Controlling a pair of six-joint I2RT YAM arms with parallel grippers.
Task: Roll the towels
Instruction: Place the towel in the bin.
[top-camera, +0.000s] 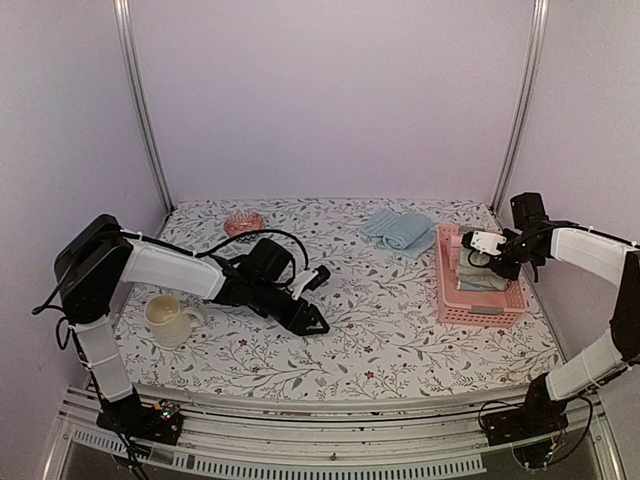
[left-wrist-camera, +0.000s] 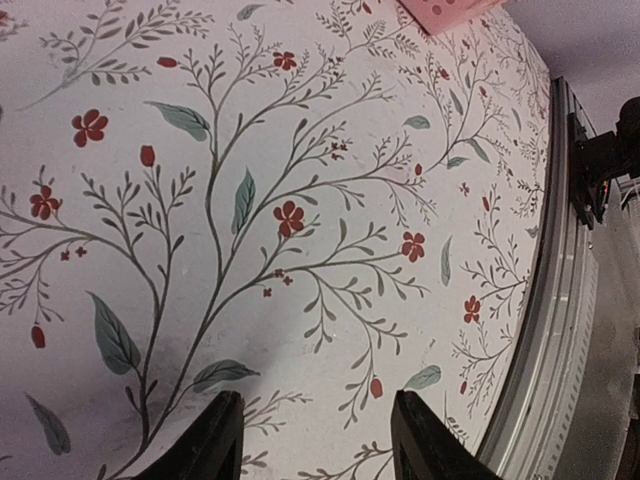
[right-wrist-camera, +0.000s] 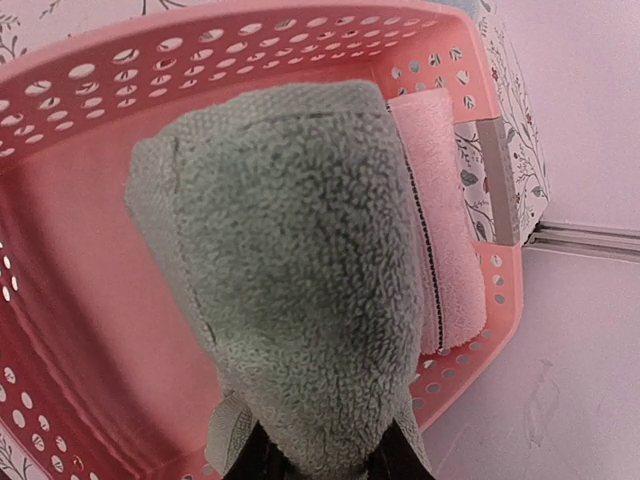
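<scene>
Top external view: two arms over a flower-patterned desk (top-camera: 400, 345), the left one stretched low toward the middle, the right one bent in over the right side
Left pincer (top-camera: 318, 300): fingers spread wide apart with nothing between them, close above the bare cloth, well apart from every towel
Left wrist view: the same pincer (left-wrist-camera: 315, 450) shows two dark fingertips (left-wrist-camera: 210, 440) at the bottom edge, with printed leaves and red flowers of the desk (left-wrist-camera: 300, 150) between and beyond them
Right pincer (top-camera: 476, 256): clamped on the grey-green towel (top-camera: 484, 279), above the pink basket (top-camera: 448, 312)
Right wrist view: the grey-green towel (right-wrist-camera: 290, 270) fills the centre as a thick bundle, its lower end pinched by the pincer (right-wrist-camera: 325, 465); the pink basket (right-wrist-camera: 250, 50) lies under and around it
Pink towel (right-wrist-camera: 445, 230): inside the basket along its back wall, just beside the grey-green one
Blue towel (top-camera: 400, 230): lying loosely folded on the desk near the back, left of the basket
Cream mug (top-camera: 168, 320): upright on the desk at the left, near the left arm
Small pink item (top-camera: 243, 223): at the back left; too small to tell what it is
</scene>
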